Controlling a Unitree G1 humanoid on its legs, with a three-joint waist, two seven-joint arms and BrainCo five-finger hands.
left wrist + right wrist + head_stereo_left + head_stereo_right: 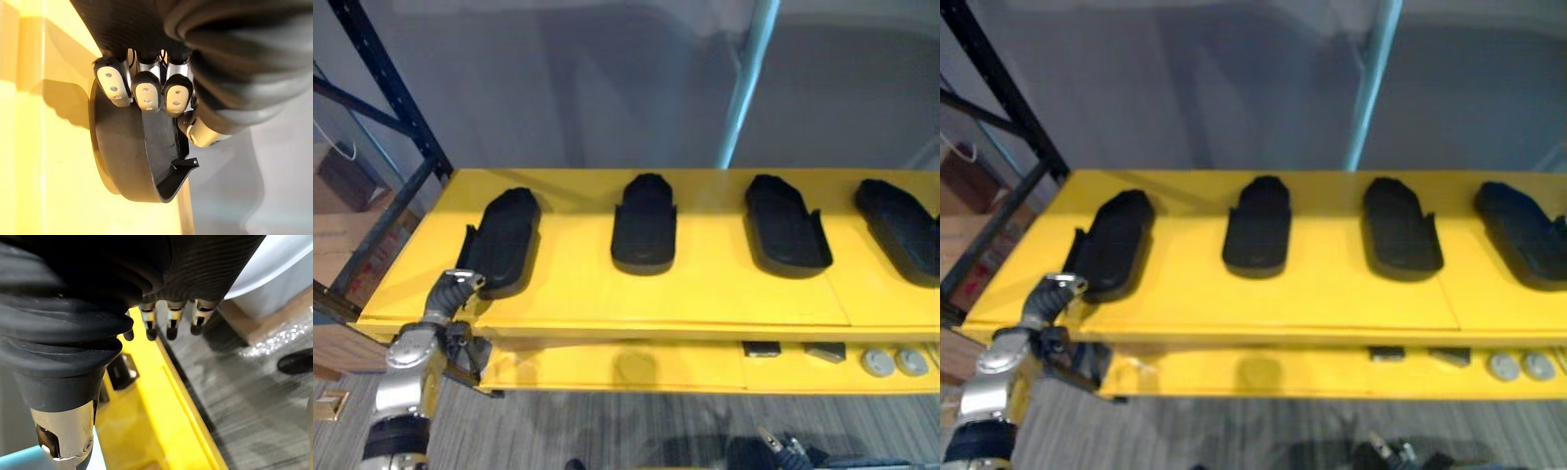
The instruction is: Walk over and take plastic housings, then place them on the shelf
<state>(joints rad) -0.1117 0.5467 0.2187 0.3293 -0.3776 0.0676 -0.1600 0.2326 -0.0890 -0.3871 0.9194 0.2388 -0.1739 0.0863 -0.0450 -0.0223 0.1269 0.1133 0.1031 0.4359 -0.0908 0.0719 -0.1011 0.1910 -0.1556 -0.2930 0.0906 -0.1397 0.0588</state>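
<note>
Left hand (458, 287) is right at the near end of the leftmost housing (501, 242), which lies flat on the yellow shelf (705, 294). Its long axis runs from the front edge toward the back, so it stretches straight away from the hand. The fingers (146, 95) curl over the housing's rim with the thumb (198, 133) tucked against the inner wall, a pinch on that near end. Three more housings (645, 223) sit in a row to the right. Right hand (170, 318) hangs low by the shelf's front edge, fingers relaxed and empty, well apart from this piece. It's the left hand's move.
</note>
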